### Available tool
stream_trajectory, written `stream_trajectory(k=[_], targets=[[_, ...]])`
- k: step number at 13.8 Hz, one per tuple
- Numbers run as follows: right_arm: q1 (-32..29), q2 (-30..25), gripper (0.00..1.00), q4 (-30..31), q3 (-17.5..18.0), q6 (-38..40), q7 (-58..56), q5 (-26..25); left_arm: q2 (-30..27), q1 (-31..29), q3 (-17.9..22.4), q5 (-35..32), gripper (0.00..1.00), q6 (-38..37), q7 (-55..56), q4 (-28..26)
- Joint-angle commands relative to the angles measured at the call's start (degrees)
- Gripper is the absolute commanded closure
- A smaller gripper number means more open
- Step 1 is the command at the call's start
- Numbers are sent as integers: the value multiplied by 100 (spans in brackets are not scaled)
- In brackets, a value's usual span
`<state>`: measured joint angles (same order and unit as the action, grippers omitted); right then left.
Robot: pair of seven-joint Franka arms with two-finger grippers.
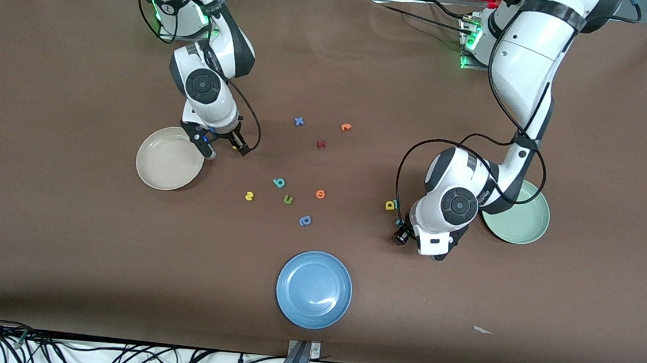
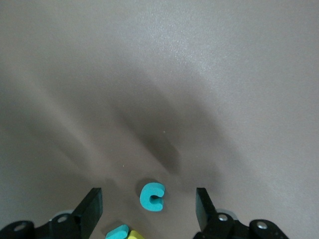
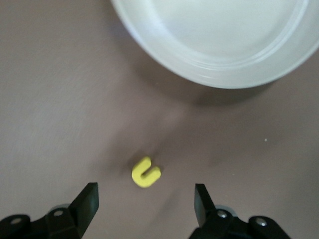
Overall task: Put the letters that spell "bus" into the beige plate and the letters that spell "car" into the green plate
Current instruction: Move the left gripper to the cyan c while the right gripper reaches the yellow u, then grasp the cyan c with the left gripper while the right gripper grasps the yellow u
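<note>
- Lowest in the front view we see the blue plate [image 1: 296,312], which is no part of the task.
- Higher, toward the left arm's end, the left tool [image 2: 148,198] hangs low over the desk [image 1: 64,253], fingers apart, with the teal c [image 2: 151,195] between them. The yellow a [image 1: 390,205] lies just beside it and the green plate [image 1: 524,235] is near.
- Mid-frame lie the yellow s [image 1: 249,196] and the teal b [image 1: 279,182].
- Higher still, the right tool [image 3: 145,193] straddles the yellow u [image 3: 145,173] with fingers apart, beside the beige plate [image 1: 154,171].
- We judge the foam letters light, soft and thin: pinch across their flat edges, low at the desk.
- Only the wrist views show each letter lined up between the fingers; only the front view shows both plates.
</note>
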<state>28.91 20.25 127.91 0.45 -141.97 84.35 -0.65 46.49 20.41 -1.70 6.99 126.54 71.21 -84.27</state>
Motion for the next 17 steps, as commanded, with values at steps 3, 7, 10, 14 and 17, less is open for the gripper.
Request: stream_trajectory(k=[3,7,10,14,17], targets=[[27,286,16,-64,-10,-358,1312,-94,158,138,73,110,20,117,139,16],[45,392,22,-20,-10,-489,1804,-111,167,138,73,101,44,117,157,24],[45,427,36,-20,-10,-533,1804,-111,167,156,73,92,52,117,157,33],[54,462,55,-20,-1,-560,1804,-111,176,182,82,92,72,117,157,33],[54,454,87,-47,-1,-534,1804,-111,176,182,82,92,87,117,139,33]])
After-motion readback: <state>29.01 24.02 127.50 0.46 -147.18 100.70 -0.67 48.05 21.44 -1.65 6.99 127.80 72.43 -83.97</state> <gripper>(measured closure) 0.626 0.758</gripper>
